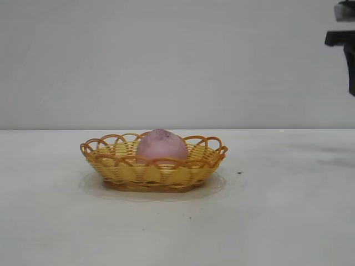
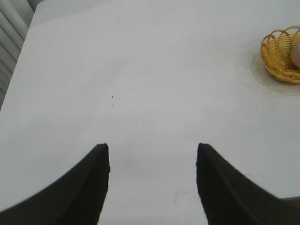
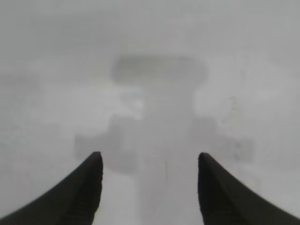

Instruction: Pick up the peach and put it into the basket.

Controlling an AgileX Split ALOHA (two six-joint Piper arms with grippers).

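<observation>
While the peach [image 1: 161,145] sits in the basket [image 1: 119,169], both jaws gape wide, well apart.

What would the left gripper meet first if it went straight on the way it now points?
Probably only bare table. The open left gripper faces empty tabletop; the basket holding the peach sits well off to one side of that line.

Peach [image 1: 161,145] in the basket [image 1: 119,169] mid-table [image 1: 288,221], right arm [image 1: 346,41] high at far right.

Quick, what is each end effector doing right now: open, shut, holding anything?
Left end effector: open, empty, over bare white table.
Right end effector: open, empty.
</observation>
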